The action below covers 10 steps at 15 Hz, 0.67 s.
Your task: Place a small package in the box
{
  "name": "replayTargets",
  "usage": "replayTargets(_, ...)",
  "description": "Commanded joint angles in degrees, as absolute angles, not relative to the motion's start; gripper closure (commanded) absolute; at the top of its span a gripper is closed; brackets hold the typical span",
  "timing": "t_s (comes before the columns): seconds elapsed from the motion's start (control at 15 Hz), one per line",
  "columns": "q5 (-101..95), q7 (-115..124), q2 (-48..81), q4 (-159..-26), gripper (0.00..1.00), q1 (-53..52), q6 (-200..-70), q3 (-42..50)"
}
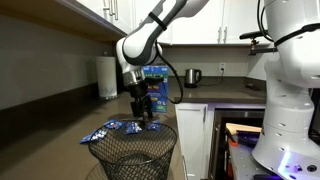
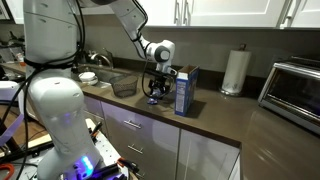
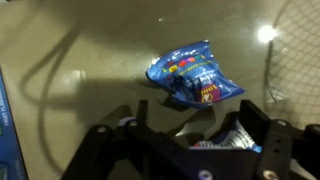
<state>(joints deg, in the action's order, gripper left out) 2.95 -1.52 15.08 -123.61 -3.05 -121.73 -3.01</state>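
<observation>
The tall blue box stands upright on the dark counter in both exterior views. Several small blue-and-white packages lie on the counter beside it. My gripper points down just above them. In the wrist view the gripper has its fingers spread apart. One small package shows between them, close to the right finger. Another package lies flat on the counter just beyond the fingertips. The box shows only as a blue strip at the left edge.
A black wire-mesh basket stands on the counter close to the packages. A paper towel roll is by the wall, a kettle further back, and a toaster oven at the counter's end.
</observation>
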Motion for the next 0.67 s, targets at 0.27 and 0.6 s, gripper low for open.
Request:
replayTargets(0.27,6.63,-1.83,14.66,-125.31,0.0,-3.02,-118.74,-4.02)
replayTargets(0.6,8.41,-2.05,13.86,-129.32,0.33,-3.21,-120.82,-4.83)
